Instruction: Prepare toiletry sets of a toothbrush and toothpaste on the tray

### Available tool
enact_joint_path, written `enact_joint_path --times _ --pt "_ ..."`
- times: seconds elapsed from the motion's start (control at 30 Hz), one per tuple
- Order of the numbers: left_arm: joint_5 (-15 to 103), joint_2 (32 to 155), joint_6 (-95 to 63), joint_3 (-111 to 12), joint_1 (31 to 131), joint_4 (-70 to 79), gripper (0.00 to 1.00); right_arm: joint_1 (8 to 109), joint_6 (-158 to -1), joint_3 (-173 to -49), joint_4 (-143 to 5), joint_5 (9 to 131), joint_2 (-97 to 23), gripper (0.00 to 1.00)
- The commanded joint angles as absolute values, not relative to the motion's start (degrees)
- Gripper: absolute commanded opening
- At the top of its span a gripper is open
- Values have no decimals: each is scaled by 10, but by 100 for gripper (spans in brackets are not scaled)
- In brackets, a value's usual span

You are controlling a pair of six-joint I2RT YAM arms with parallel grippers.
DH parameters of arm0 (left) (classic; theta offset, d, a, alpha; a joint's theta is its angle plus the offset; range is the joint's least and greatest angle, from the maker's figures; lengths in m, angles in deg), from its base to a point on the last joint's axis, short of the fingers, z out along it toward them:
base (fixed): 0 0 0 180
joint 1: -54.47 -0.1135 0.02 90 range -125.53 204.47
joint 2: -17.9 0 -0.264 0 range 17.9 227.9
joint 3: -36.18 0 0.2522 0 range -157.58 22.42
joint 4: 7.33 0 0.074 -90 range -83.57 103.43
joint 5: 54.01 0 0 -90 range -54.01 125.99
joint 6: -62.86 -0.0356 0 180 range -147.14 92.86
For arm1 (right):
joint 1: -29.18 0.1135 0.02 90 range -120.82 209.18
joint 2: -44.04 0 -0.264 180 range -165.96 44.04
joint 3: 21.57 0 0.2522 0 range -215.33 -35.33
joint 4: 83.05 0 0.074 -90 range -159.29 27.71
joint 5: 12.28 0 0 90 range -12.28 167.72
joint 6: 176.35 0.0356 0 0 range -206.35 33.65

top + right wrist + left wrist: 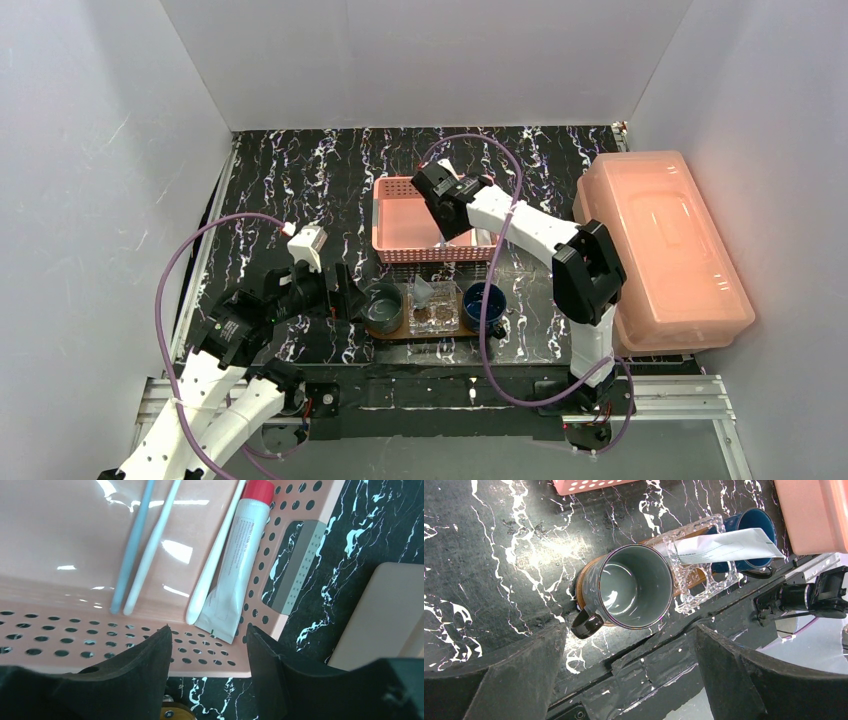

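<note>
- Right wrist: right gripper [209, 632] part-spread, empty, above toothpaste tube [235, 575] in pink basket [50, 640].
- Tube looks light, soft; pinch mid-body.
- Left gripper [629, 632] gapes empty over tray [580, 582].

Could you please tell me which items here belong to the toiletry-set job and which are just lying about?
Job: tray, grey mug, blue mug, white tube, pink basket, three toothbrushes, red-capped toothpaste.
Lying about: large pink lidded box.

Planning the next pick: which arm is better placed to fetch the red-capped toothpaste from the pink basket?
Right. The right fingers hover open over the pink basket, toothpaste just ahead; the left fingers sit by the grey mug.
</note>
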State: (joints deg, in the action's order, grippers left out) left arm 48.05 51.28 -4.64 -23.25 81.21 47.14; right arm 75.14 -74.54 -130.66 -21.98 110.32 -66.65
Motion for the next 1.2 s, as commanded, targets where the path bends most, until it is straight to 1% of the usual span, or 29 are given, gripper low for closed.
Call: enact_joint_path --times 0.0,0.07,0.77,1.17 --pt "483 512 -54 -231 812 469 98 736 -746 -1299 -246 1104 -677 65" --pt "483 511 -54 -231 812 469 100 732 -745 -1297 -249 1103 -685 65" --pt "482 512 -54 -231 812 470 99 696 -737 -1287 -284 1077 -744 65" --pt "480 517 -54 -231 812 470 99 685 -736 -1273 -298 1094 -757 64"
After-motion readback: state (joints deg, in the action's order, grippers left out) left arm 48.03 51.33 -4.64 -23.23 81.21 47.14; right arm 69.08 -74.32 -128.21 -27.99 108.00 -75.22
